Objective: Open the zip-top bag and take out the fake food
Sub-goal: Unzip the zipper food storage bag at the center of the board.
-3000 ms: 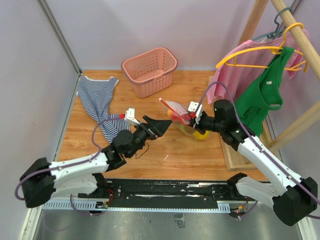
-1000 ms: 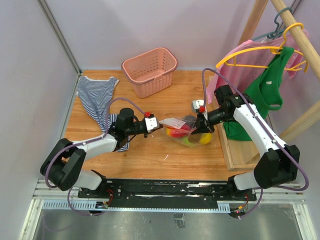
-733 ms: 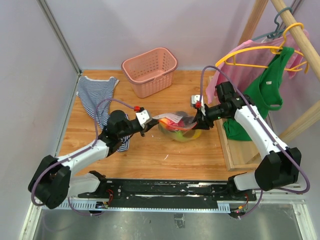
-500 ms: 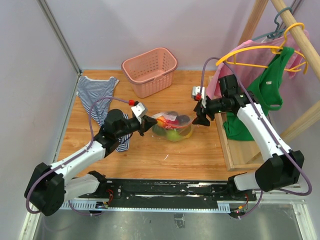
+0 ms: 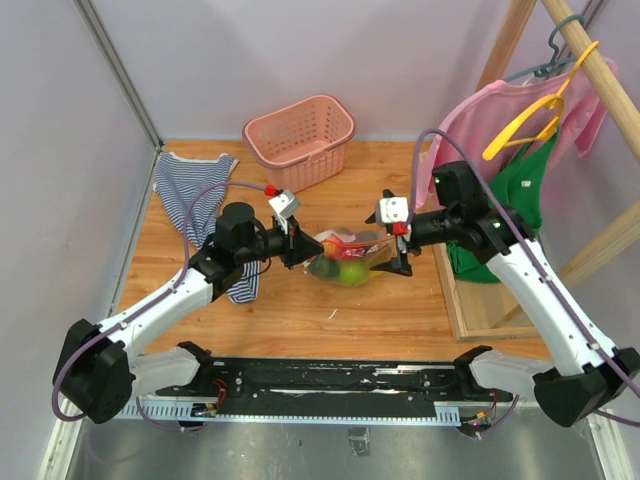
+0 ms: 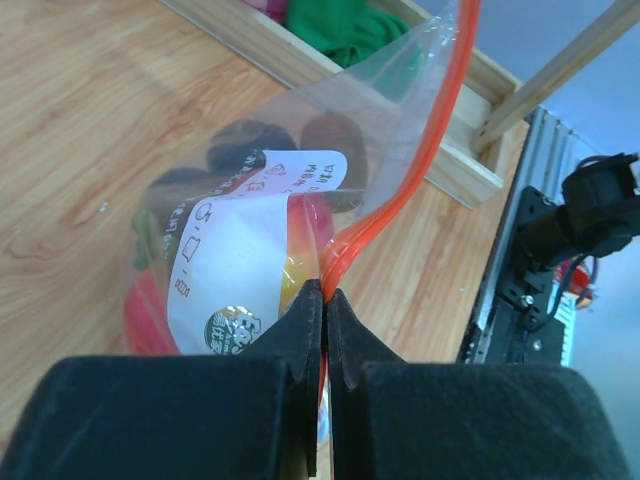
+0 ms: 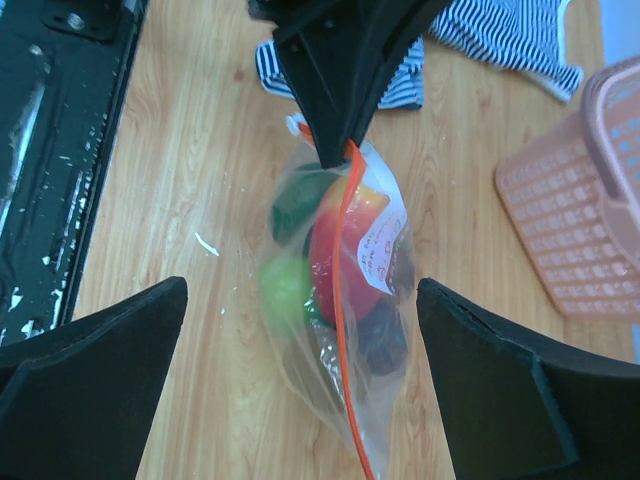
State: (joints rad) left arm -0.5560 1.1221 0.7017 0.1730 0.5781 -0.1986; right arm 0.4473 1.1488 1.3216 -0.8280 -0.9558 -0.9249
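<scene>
While the left pincer (image 6: 325, 300) is clenched on the red-orange zip strip (image 6: 400, 170) at one end of the zip-top bag (image 7: 340, 300), the right pincer (image 5: 398, 248) stands spread wide and grasps nothing, just beside the bag's other end. The bag rests on the desk (image 5: 300, 310) between the two arms, in front of the pink basket (image 5: 300, 140), with its gripped corner raised. All the fake food (image 7: 330, 270) that shows is inside the plastic: a red apple (image 7: 345, 245), a light green fruit (image 7: 285, 285) and darker pieces. I judge the task barely begun. The strip reads as one unbroken line, so the mouth appears shut, though right at the left pincer I cannot tell. Parting the zip and lifting out every piece remain.
</scene>
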